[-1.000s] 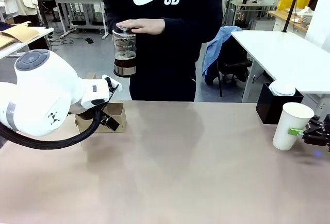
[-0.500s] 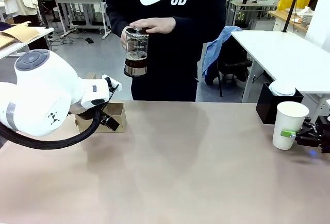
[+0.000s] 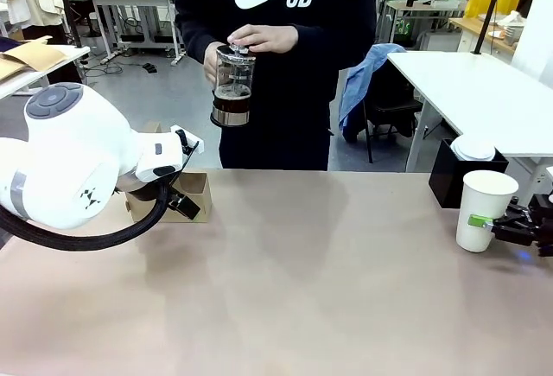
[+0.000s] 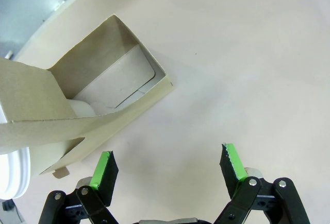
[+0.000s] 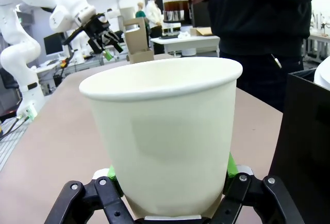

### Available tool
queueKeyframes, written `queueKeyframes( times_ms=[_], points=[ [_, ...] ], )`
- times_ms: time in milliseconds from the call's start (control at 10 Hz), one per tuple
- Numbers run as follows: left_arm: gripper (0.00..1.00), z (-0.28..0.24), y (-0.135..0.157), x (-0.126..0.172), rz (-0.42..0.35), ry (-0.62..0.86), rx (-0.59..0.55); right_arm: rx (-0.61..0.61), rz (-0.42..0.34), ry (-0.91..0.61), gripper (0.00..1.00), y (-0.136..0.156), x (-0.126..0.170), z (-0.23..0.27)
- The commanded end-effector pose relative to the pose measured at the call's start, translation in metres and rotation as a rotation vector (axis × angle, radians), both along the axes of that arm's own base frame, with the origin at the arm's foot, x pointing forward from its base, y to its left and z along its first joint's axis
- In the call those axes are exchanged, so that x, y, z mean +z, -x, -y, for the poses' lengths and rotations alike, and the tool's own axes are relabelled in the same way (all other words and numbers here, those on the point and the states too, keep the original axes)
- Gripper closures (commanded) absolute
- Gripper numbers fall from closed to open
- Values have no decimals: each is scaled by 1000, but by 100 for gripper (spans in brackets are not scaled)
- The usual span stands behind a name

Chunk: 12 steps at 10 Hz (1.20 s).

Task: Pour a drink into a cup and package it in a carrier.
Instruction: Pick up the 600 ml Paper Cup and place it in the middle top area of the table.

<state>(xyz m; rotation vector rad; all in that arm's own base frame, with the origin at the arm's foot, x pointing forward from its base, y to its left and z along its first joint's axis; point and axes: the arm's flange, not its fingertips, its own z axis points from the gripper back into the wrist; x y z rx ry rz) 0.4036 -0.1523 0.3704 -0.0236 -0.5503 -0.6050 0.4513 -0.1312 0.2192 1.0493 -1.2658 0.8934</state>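
Note:
The tall white paper cup (image 3: 486, 209) stands upright near the table's right edge. My right gripper (image 3: 501, 224) is shut on the cup's lower part (image 5: 165, 131), with a green pad against each side. The drink (image 3: 232, 95) is dark liquid in a clear glass jug, held in both of a person's hands above the far edge. The brown cardboard carrier (image 3: 192, 188) sits at the far left, partly behind my left arm. My left gripper (image 4: 167, 167) hangs open just above the table beside the carrier (image 4: 98, 92), holding nothing.
A black box (image 3: 451, 177) stands just behind the cup, and white cup (image 3: 473, 148) lids sit inside it, at its open top. The person in a dark sweatshirt stands at the far side. My left arm's bulky elbow (image 3: 60, 164) fills the near left.
My right gripper has kept its grip on the cup, which has gone from tilted to upright. The person has carried the jug rightward and brought a second hand to it. The left arm has stayed put.

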Motion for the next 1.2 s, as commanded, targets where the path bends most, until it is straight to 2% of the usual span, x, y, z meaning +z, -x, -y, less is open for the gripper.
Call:
queueKeyframes(
  times_ms=[0, 100, 300, 500, 800, 900, 1100],
  points=[
    [0, 0, 0, 0, 0, 1, 0, -56, 23, -15, 20, 12, 18, -3],
    [0, 0, 0, 0, 0, 1, 0, -134, -21, -44, 20, 19, 38, -11],
    [0, 0, 0, 0, 0, 1, 0, -173, -16, -36, 20, 26, 77, -46],
    [0, 0, 0, 0, 0, 1, 0, -202, -31, -44, 20, 21, 100, -96],
    [0, 0, 0, 0, 0, 1, 0, -233, 56, -106, 20, 5, 111, -188],
    [0, 0, 0, 0, 0, 1, 0, -221, 37, -107, 20, -3, 109, -218],
    [0, 0, 0, 0, 0, 1, 0, -262, 45, -81, 20, -26, 94, -272]
  ],
)
